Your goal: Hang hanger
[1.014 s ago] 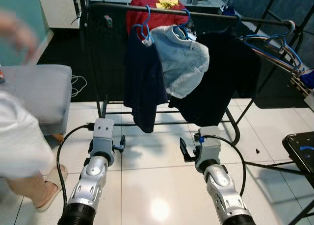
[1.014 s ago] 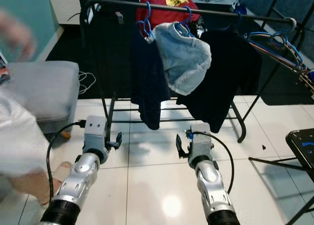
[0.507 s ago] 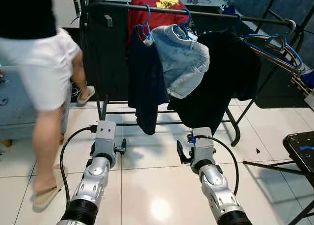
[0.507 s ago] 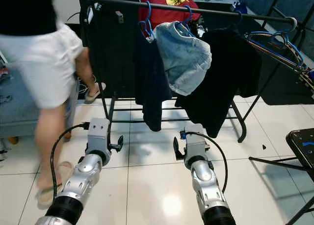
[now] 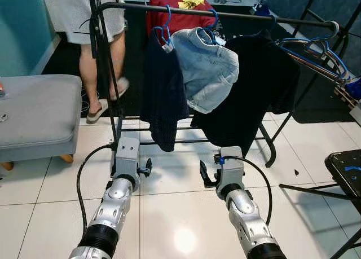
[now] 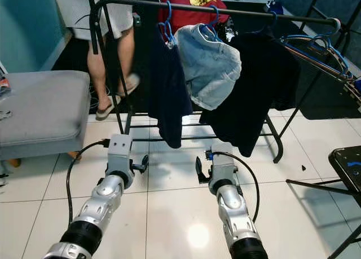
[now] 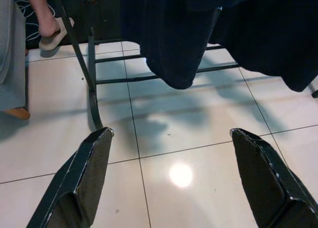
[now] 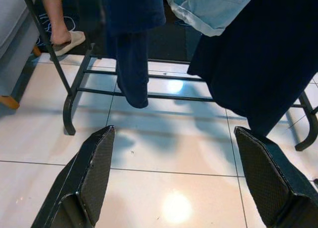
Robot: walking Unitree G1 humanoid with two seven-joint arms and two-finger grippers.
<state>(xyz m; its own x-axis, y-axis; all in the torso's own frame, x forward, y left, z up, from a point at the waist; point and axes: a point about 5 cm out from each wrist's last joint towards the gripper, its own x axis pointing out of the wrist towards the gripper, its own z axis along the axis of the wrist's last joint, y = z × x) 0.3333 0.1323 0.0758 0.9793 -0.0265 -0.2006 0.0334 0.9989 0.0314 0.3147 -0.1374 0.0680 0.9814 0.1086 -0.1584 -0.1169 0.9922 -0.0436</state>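
A black clothes rail (image 5: 225, 13) runs across in front of me. Blue hangers (image 5: 165, 30) on it carry a navy garment (image 5: 163, 95), a pale denim piece (image 5: 208, 70) and a black garment (image 5: 254, 95). Several bare blue hangers (image 5: 316, 49) bunch at the rail's right end. Both silver arms reach forward low over the white tiled floor, short of the rack. My left gripper (image 7: 171, 132) is open with only floor between its fingers. My right gripper (image 8: 174, 130) is open too, holding nothing, with the rack's lower bars (image 8: 149, 95) ahead of it.
A person's legs (image 5: 93, 61) in sandals stand behind the rack's left post (image 5: 107, 73). A grey padded stool (image 5: 34, 115) sits at the left. A black stand (image 5: 347, 168) is at the right edge. A red garment (image 5: 177, 11) hangs behind the rail.
The person has walked from the near left, past the stool, to behind the rack's left end. Both arms have drawn slightly closer together; the grippers stay open.
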